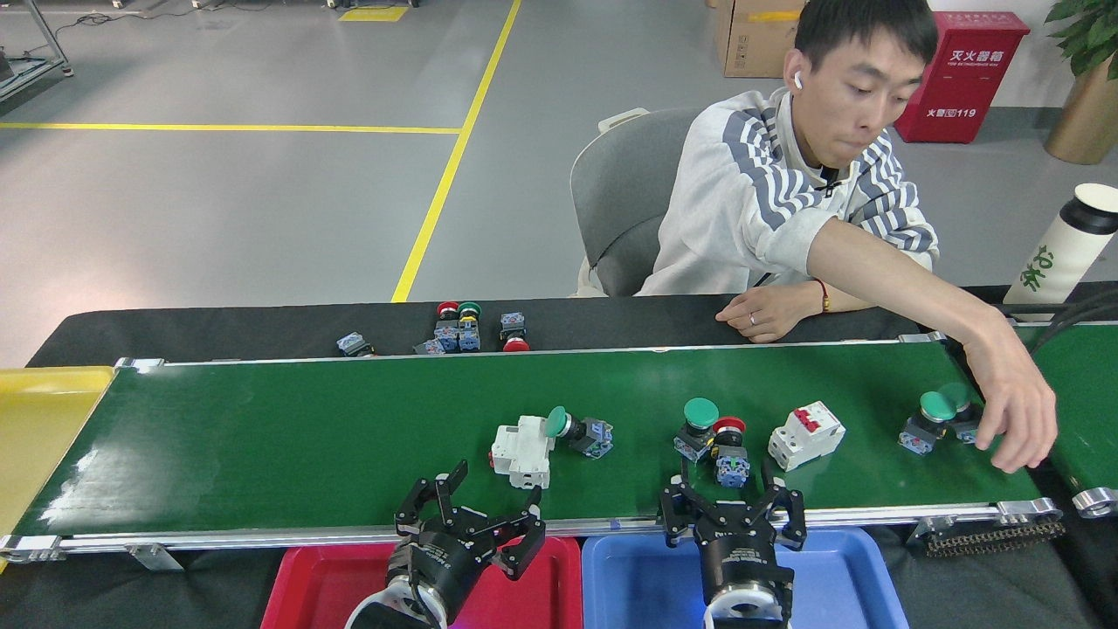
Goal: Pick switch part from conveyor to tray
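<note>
Head view: both the left gripper (470,511) and right gripper (732,507) spread wide, empty, at the conveyor (288,437) edge; switch parts (712,438) on belt; red tray (306,590), blue tray (838,585) bare; nothing picked.

The red box (968,77) at the back has white Chinese words and the number 119. The white bottle (1061,249) on the right has green Chinese writing.
</note>
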Available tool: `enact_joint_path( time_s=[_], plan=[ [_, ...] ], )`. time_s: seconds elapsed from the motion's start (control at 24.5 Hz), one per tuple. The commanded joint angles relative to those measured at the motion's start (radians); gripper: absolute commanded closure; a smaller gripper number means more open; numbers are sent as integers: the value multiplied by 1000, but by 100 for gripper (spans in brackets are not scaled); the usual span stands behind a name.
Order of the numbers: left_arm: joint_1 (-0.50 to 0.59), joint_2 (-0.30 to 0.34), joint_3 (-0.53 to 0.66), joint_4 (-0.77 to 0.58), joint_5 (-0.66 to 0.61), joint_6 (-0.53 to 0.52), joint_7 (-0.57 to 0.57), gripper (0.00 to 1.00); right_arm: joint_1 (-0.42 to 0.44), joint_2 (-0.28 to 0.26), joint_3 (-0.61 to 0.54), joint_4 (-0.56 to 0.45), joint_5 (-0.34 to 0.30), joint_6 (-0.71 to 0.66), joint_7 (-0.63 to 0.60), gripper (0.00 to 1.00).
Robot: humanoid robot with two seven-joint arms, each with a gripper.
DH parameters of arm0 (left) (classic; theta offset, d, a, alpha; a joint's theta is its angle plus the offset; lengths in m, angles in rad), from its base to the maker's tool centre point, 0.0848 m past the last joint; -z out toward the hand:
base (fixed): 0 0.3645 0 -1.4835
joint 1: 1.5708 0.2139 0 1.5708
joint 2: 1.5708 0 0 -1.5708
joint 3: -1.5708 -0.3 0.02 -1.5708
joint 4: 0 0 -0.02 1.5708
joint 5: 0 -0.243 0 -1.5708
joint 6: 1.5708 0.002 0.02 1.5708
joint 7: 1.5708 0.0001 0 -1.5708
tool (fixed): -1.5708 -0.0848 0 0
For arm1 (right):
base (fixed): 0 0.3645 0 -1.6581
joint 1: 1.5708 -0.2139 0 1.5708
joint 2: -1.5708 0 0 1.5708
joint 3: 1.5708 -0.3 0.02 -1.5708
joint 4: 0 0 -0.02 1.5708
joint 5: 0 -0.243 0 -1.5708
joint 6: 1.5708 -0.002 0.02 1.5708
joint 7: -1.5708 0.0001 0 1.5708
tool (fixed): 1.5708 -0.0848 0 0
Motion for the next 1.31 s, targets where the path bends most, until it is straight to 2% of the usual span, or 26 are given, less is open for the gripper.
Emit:
enact_joint_path(
  time_s=[0.0,0.12,0.16,0.2,0.25,0.29,0.33,0.37,0.45,0.49,0.53,0.74,0.9,1.06,1.18,1.27],
  plan=[
    [-43,-10,-4,22,-3,30,3,0,-46,23,15,31,1,-3,1,0],
    [-105,-10,-4,96,-4,55,3,1,-101,62,38,110,1,-3,1,0],
    [-128,-7,-6,123,-6,66,3,8,-115,69,42,126,-1,-5,1,0],
    [-151,-2,-6,151,-21,72,3,17,-123,69,53,137,1,-8,5,6],
    [-164,-1,-4,174,-44,70,3,21,-124,68,65,140,1,-14,16,19],
    [-173,1,6,201,-67,66,4,27,-126,62,84,142,1,-25,33,45],
    [-176,2,8,214,-73,64,6,43,-126,57,93,142,2,-34,45,68],
    [-178,5,8,217,-75,63,6,64,-124,51,96,140,2,-41,48,80],
    [-178,14,13,217,-69,50,7,82,-126,46,98,137,1,-57,48,94],
    [-173,19,17,214,-66,43,7,87,-126,43,96,133,1,-66,48,97],
    [-168,19,29,209,-58,38,7,89,-126,43,96,128,1,-74,48,98],
    [-145,34,108,136,0,-28,7,89,-118,42,96,87,1,-81,42,98],
    [-32,62,235,-10,6,-141,6,89,-100,12,98,8,2,-98,34,98],
    [134,65,388,-180,20,-290,6,89,15,-53,99,-203,4,-210,33,98],
    [231,65,457,-282,52,-350,6,89,119,-103,111,-329,11,-308,33,98],
    [289,65,494,-317,68,-370,4,89,185,-124,167,-383,14,-374,33,98]
  ],
)
